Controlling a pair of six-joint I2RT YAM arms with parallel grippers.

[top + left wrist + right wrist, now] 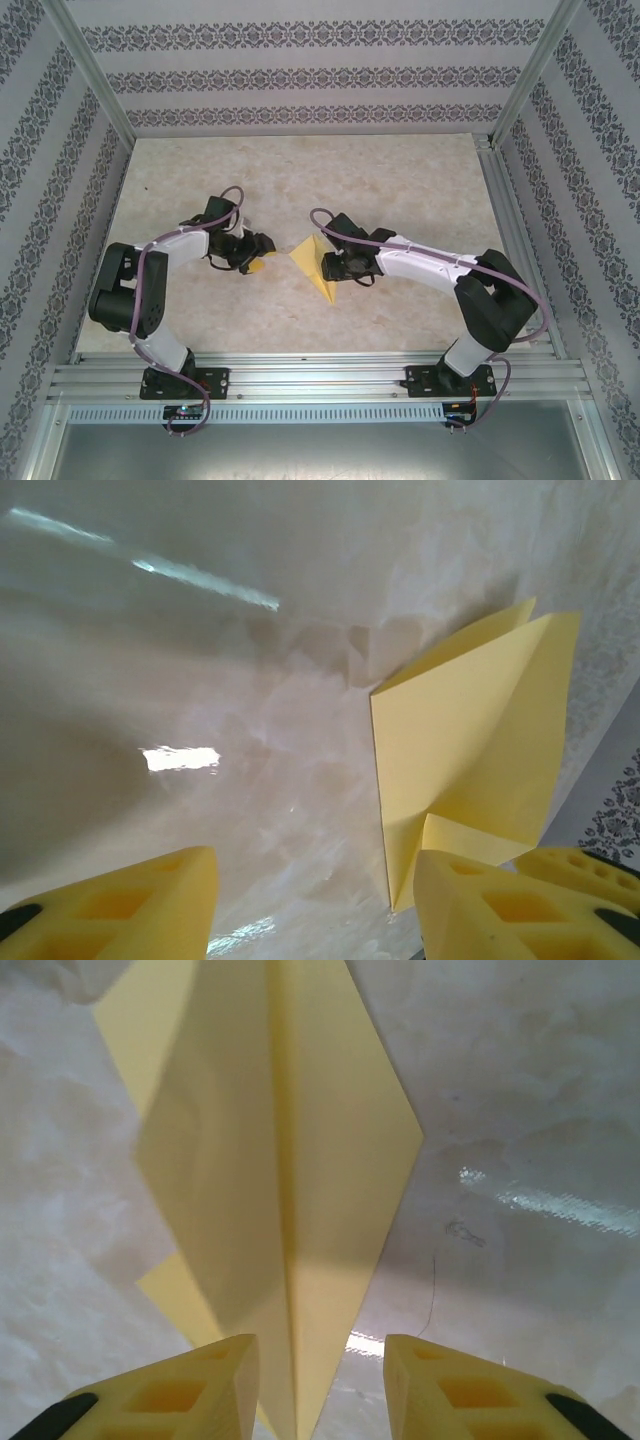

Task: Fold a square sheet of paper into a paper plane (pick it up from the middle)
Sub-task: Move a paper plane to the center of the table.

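Patterned enclosure around a pale, marbled desk (400,170).
From my station I see grey-and-white ornamented striped walls (300,80) on three sides, slim aluminium posts (92,75) at the back corners and slotted aluminium rails (320,375) along the near edge. The glossy beige surface throws back bright glare streaks (180,757).

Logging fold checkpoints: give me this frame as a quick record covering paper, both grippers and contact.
paper: folded yellow paper, kite-like, centre crease raised
surface: table
left gripper: open, nothing gripped, paper ahead near one finger
right gripper: open, fingers straddling the paper's narrow tip, gap visible on one side
stage: partly folded
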